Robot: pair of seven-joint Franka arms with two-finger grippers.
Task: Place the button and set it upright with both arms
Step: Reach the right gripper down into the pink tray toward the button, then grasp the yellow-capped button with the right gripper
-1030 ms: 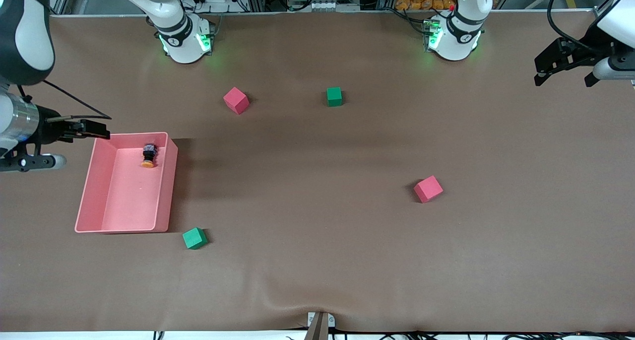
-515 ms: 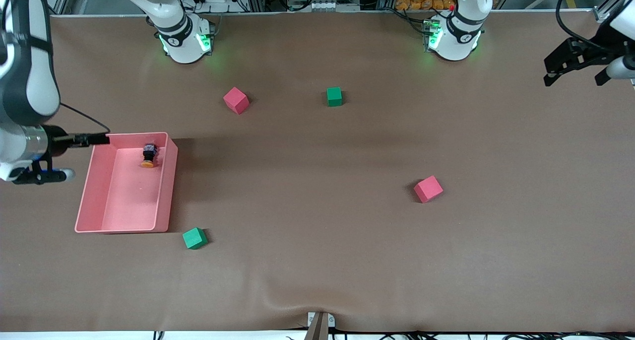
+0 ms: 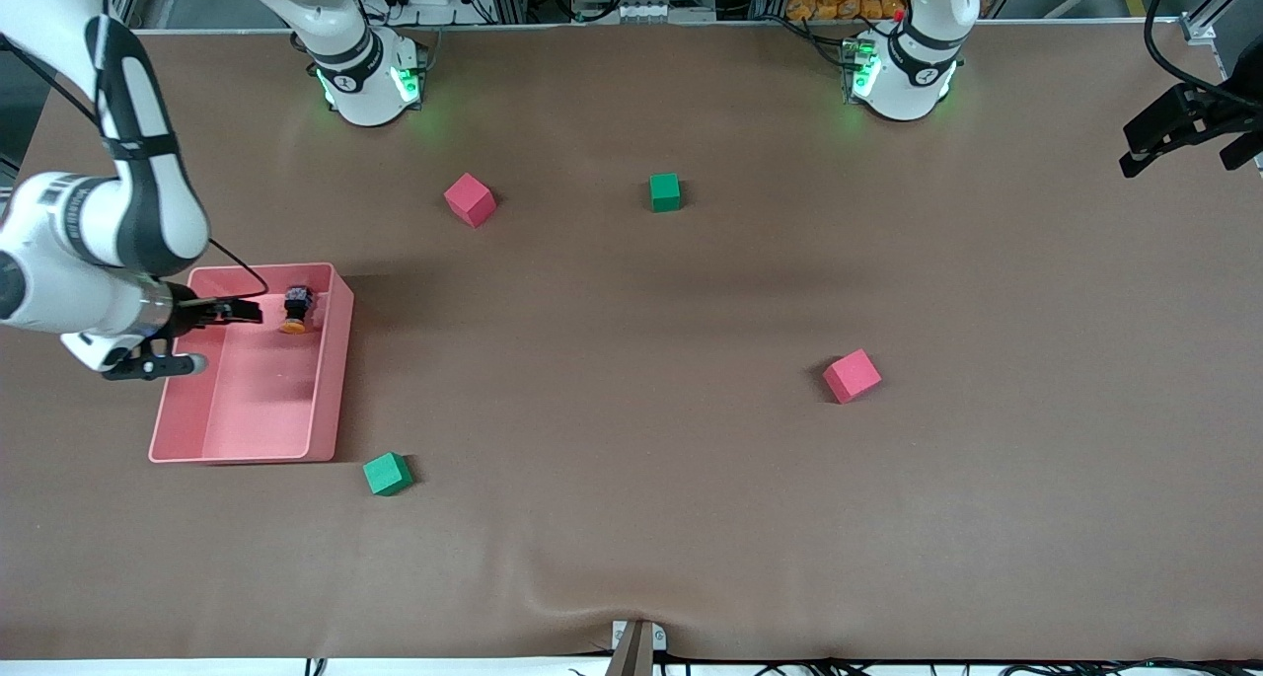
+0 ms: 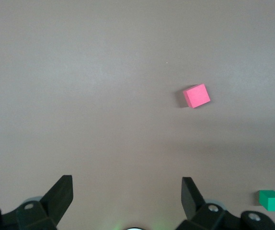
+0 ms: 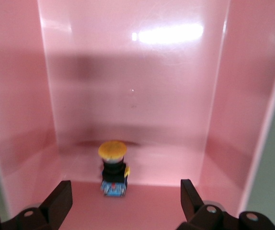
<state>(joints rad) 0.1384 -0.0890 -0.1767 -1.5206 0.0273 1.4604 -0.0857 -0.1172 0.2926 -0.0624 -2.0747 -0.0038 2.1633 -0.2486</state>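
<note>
The right gripper [image 3: 247,311], fingers spread and empty, hangs over the shallow pink plastic tray [image 3: 197,429] at frame left, still well above the tiny orange-capped push-button [image 3: 294,310] lying on its side — nothing grasped yet. The left gripper [image 3: 1184,138], jaws apart, waits at upper right.

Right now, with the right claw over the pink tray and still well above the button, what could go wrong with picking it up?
1. The button lies on its side close to the tray wall, so one finger of the open right claw may hit the wall and shift the tray.
2. The button is small with a round cap; it may roll or slip as the claw shuts.
3. The left claw, open, waits over the table's left-arm end, so a handover needs a long reach.
</note>
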